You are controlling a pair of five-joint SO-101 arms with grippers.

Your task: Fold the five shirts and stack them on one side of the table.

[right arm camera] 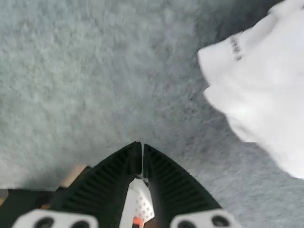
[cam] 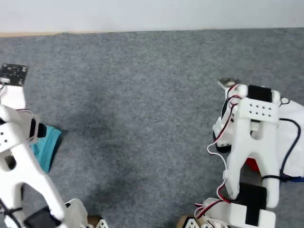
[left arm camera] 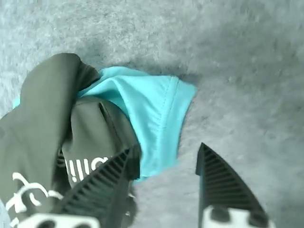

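Observation:
A teal shirt (left arm camera: 154, 114) lies crumpled on the grey mat, partly under a black shirt with white print (left arm camera: 40, 142). My left gripper (left arm camera: 168, 151) hangs open just above the teal shirt's edge, one finger over the cloth and the other over bare mat. In the high view the teal shirt (cam: 47, 145) peeks out beside the left arm. A white shirt (right arm camera: 266, 90) lies bunched beside my right gripper (right arm camera: 141, 146), which is shut with nothing in it, above bare mat. The white shirt (cam: 290, 135) sits at the table's right edge, partly behind the right arm.
The grey mat (cam: 142, 104) covers the whole table. Something red (cam: 251, 165) shows under the right arm. A pale wall runs along the far edge (cam: 152, 31). The arms' bases stand at the near edge.

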